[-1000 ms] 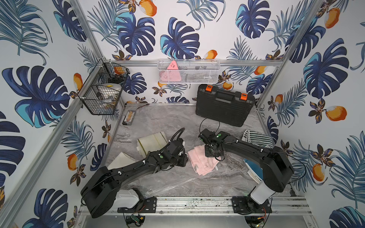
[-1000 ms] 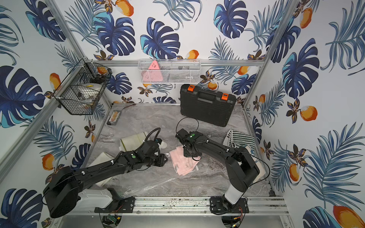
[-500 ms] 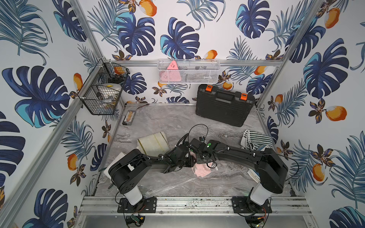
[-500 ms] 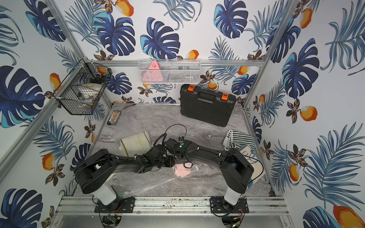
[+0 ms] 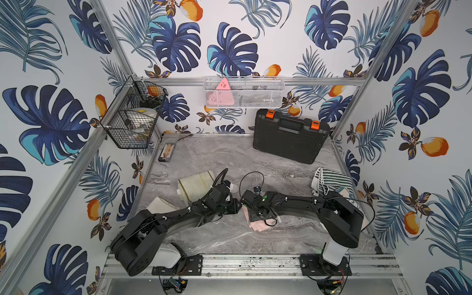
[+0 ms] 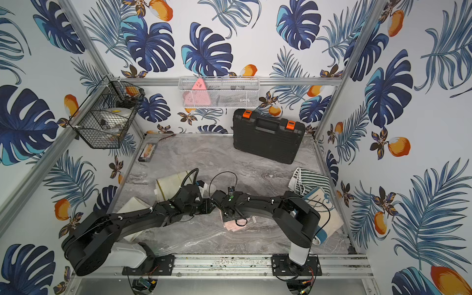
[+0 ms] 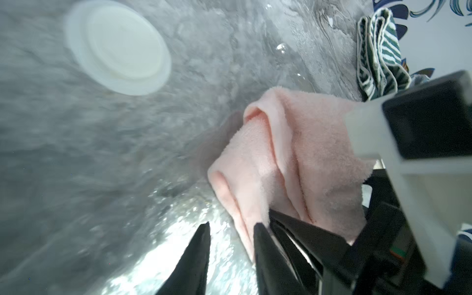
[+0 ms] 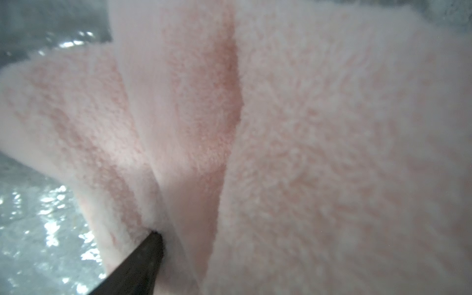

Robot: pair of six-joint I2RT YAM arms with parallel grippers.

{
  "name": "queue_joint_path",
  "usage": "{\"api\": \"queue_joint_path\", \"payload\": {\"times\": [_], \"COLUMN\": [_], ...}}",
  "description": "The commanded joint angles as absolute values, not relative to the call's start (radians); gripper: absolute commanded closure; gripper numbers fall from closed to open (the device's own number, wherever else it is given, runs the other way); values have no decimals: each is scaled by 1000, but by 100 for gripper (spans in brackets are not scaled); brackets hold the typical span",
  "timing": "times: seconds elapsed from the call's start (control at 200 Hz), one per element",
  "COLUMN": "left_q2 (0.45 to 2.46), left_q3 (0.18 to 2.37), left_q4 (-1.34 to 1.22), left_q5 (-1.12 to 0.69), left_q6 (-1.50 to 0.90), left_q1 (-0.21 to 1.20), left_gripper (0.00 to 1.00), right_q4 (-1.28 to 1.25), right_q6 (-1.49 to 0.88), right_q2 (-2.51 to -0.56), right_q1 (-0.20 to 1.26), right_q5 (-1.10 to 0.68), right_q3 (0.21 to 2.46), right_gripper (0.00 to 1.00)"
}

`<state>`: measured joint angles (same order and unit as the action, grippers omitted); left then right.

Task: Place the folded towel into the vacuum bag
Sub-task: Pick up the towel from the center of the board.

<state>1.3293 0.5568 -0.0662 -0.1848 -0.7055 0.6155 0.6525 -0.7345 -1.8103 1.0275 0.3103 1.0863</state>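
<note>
The folded towel [image 5: 258, 226] [image 6: 233, 226] is pink terry, bunched under my right gripper [image 5: 256, 217]. It lies on the clear crinkly vacuum bag [image 5: 229, 242], which is spread over the table's front. The bag's round white valve cap [image 7: 117, 48] shows past the towel [image 7: 293, 153]. In the right wrist view the towel [image 8: 306, 127] fills the frame. One black finger [image 8: 148, 250] stands far to one side, so the jaws look open; the other finger is hidden. My left gripper [image 7: 231, 224] [image 5: 236, 207] is beside the towel, jaws partly apart over shiny plastic.
A black tool case [image 5: 288, 140] stands at the back right. A green striped cloth [image 5: 332, 178] and a white-and-blue towel [image 6: 324, 217] lie at the right edge. A cream roll [image 5: 196, 184] and a cream folded cloth [image 5: 159, 204] are at the left. A wire basket [image 5: 132, 122] hangs on the left wall.
The right gripper moved in, left and toward the front; the left gripper stayed about where it was. The towel, flatter before, is now bunched under the right gripper, whose jaws have spread apart.
</note>
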Motion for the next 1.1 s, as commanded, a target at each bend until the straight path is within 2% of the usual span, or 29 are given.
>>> {"api": "queue_joint_path", "payload": {"times": [0.0, 0.05, 0.095, 0.16, 0.235, 0.305, 0.45, 0.545, 0.646, 0.826, 0.991, 1.096], "left_q2": [1252, 1223, 1205, 1193, 1195, 1201, 1211, 1235, 1252, 1241, 1291, 1361], "left_q3": [593, 605, 613, 617, 623, 630, 667, 711, 744, 797, 845, 877], "left_q4": [149, 181, 206, 230, 254, 270, 302, 352, 402, 569, 664, 698], "left_q5": [-118, -107, -98, -80, -59, -54, -57, -29, -15, 64, 101, 143], "left_q6": [-651, -650, -657, -659, -652, -644, -608, -580, -573, -558, -546, -517], "left_q1": [611, 612, 612, 611, 612, 611, 640, 723, 824, 940, 1026, 1096], "left_gripper": [63, 62, 60, 59, 57, 57, 54, 49, 44, 33, 24, 20], "right_q4": [744, 780, 798, 786, 753, 744, 733, 739, 748, 802, 801, 814], "right_q6": [-701, -707, -708, -701, -686, -665, -611, -590, -558, -526, -501, -493], "right_q2": [-1906, -1947, -1970, -1980, -1961, -1937, -1925, -1934, -1930, -1707, -1557, -1493], "right_q1": [1040, 1038, 1022, 964, 873, 806, 700, 689, 675, 634, 493, 446], "right_q5": [272, 284, 300, 267, 228, 228, 211, 216, 181, 106, -21, -43], "right_q3": [1111, 1127, 1128, 1101, 1057, 1030, 1022, 1063, 1109, 1168, 1144, 1143], "right_gripper": [17, 20, 27, 42, 65, 76, 81, 82, 89, 100, 100, 100]}}
